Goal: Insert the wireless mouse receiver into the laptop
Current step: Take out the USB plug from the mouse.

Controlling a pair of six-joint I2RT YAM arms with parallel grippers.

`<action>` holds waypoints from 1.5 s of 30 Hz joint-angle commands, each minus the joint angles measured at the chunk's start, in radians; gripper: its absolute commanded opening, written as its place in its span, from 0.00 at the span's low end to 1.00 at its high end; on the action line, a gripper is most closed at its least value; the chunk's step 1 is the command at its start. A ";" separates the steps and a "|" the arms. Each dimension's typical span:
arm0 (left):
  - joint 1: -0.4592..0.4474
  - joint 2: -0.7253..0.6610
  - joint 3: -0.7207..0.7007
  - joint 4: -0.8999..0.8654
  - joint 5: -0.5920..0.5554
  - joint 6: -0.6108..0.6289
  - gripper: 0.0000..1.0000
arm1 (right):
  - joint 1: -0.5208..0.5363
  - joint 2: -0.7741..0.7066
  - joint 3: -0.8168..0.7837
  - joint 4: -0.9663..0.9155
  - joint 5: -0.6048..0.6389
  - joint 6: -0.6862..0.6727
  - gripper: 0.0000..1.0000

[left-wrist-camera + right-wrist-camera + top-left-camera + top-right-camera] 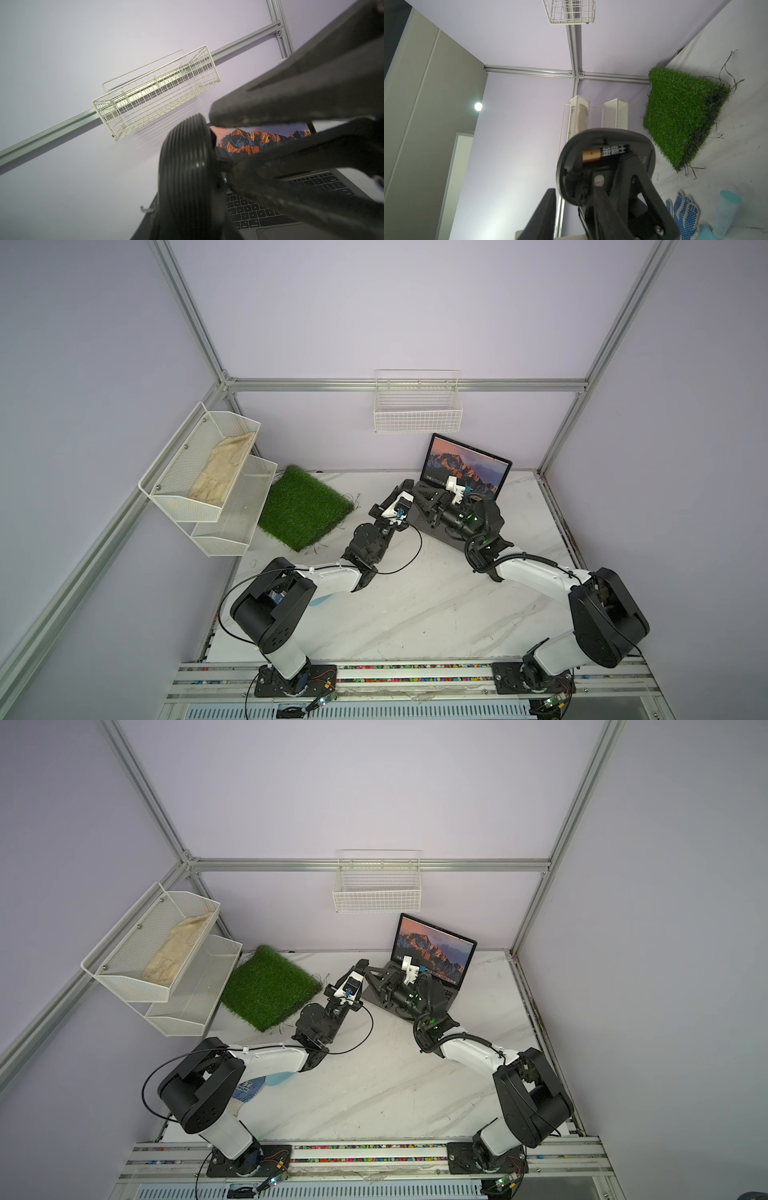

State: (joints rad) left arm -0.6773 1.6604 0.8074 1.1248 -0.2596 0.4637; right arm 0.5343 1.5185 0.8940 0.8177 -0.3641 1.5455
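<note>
Jaws of left gripper (406, 486) clamp mouse (571, 160); right gripper's (610, 168), half-open, touch it.

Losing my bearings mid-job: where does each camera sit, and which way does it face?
Top views: high above the base rail, facing down at table, laptop; left arm, right arm show.
Left wrist: on left arm, facing past left tool to laptop screen, wire basket.
Right wrist: on right arm, facing past right tool to the opened mouse, grass mat.
Shared: both wrist views catch the wire basket; top views nearly match.
</note>
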 commanded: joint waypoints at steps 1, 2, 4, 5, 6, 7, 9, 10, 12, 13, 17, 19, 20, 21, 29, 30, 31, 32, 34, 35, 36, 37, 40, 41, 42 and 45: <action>-0.008 -0.008 -0.005 0.079 0.023 -0.009 0.00 | 0.004 0.011 0.033 0.060 -0.007 0.090 0.32; -0.008 -0.007 -0.005 0.080 0.025 -0.008 0.00 | 0.005 0.010 0.034 0.064 -0.009 0.090 0.31; -0.008 -0.001 -0.006 0.079 0.023 -0.002 0.00 | 0.006 0.006 0.038 0.066 -0.010 0.090 0.29; -0.008 0.001 -0.005 0.083 0.020 0.001 0.00 | 0.006 0.005 0.042 0.067 -0.011 0.089 0.28; -0.010 0.004 -0.005 0.084 0.014 0.006 0.00 | 0.006 0.000 0.043 0.069 -0.011 0.090 0.27; -0.011 0.009 -0.001 0.085 0.007 0.011 0.00 | 0.008 -0.002 0.044 0.069 -0.012 0.090 0.26; -0.019 0.020 0.008 0.088 -0.015 0.026 0.00 | 0.009 -0.007 0.044 0.073 -0.009 0.089 0.25; -0.026 0.026 0.013 0.089 -0.029 0.037 0.00 | 0.010 -0.009 0.043 0.078 -0.005 0.090 0.25; -0.039 0.040 0.021 0.097 -0.048 0.061 0.00 | 0.014 -0.007 0.042 0.095 0.001 0.097 0.24; -0.047 0.049 0.024 0.101 -0.054 0.075 0.00 | 0.015 -0.006 0.043 0.104 0.001 0.102 0.23; -0.059 0.071 0.027 0.142 -0.075 0.080 0.00 | 0.020 0.000 0.051 0.147 0.005 0.122 0.21; -0.068 0.084 0.030 0.160 -0.099 0.090 0.00 | 0.023 -0.001 0.052 0.162 0.015 0.129 0.20; -0.074 0.089 0.031 0.168 -0.108 0.100 0.00 | 0.023 -0.002 0.054 0.162 0.020 0.131 0.20; -0.080 0.096 0.033 0.170 -0.116 0.108 0.00 | 0.024 -0.003 0.058 0.162 0.022 0.129 0.19; -0.102 0.117 0.049 0.171 -0.137 0.150 0.00 | 0.030 -0.026 0.054 0.146 0.041 0.117 0.14; -0.101 0.115 0.050 0.171 -0.146 0.148 0.00 | 0.030 -0.031 0.045 0.146 0.044 0.116 0.13; -0.099 0.112 0.053 0.171 -0.158 0.139 0.00 | 0.030 -0.034 0.032 0.146 0.051 0.117 0.12; -0.094 0.107 0.055 0.170 -0.169 0.129 0.00 | 0.031 -0.040 0.016 0.146 0.060 0.117 0.11; -0.083 0.092 0.066 0.157 -0.210 0.100 0.00 | 0.025 -0.054 -0.023 0.133 0.074 0.105 0.09; -0.077 0.086 0.075 0.143 -0.236 0.092 0.00 | 0.019 -0.060 -0.043 0.121 0.077 0.104 0.08; -0.071 0.078 0.082 0.136 -0.259 0.088 0.00 | 0.014 -0.064 -0.071 0.115 0.085 0.105 0.07; -0.065 0.076 0.086 0.142 -0.282 0.090 0.00 | 0.007 -0.069 -0.104 0.115 0.093 0.109 0.06; -0.051 0.084 0.112 0.150 -0.349 0.137 0.00 | -0.005 -0.097 -0.187 0.113 0.121 0.120 0.04; -0.046 0.090 0.117 0.157 -0.366 0.148 0.00 | -0.006 -0.106 -0.205 0.104 0.128 0.120 0.04; -0.041 0.093 0.120 0.161 -0.373 0.154 0.00 | -0.007 -0.120 -0.224 0.096 0.136 0.116 0.04; -0.030 0.084 0.117 0.131 -0.354 0.139 0.00 | -0.014 -0.144 -0.265 0.052 0.149 0.104 0.04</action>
State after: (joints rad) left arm -0.7185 1.7542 0.8680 1.2392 -0.5850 0.5896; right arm 0.5282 1.4113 0.6548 0.8680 -0.2493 1.5692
